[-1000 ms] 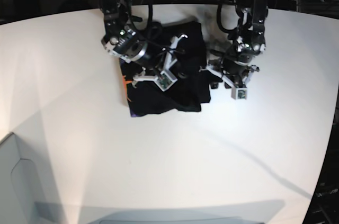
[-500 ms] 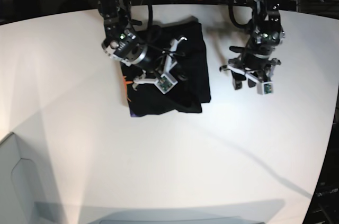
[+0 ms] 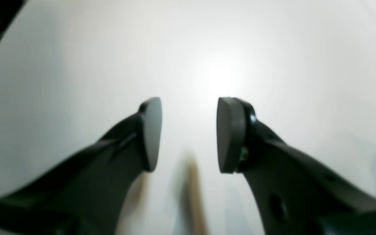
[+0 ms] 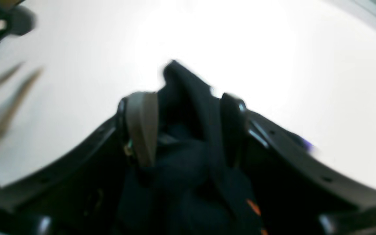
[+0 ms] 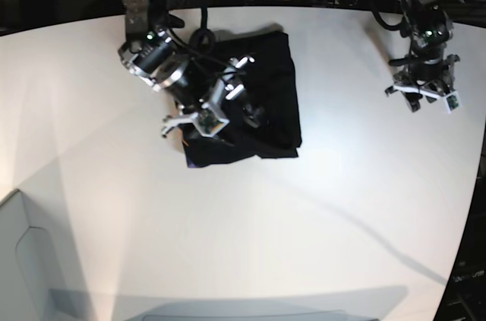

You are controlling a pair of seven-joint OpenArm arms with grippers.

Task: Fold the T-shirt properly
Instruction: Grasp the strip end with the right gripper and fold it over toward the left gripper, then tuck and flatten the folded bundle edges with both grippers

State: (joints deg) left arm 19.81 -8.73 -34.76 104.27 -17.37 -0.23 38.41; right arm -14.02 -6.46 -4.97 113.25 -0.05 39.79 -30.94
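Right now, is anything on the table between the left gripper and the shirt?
Nothing visible. The left gripper hangs open over bare white table, off to one side of the black shirt, with only empty tabletop between them. The right gripper is over the shirt, its jaws part open well above the cloth.

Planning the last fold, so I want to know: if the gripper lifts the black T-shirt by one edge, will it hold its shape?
Probably not. The T-shirt is soft cloth, bunching in ridges below the right gripper fingers, so it would likely droop. Stacked layers may slide apart on the smooth table. It looks light.
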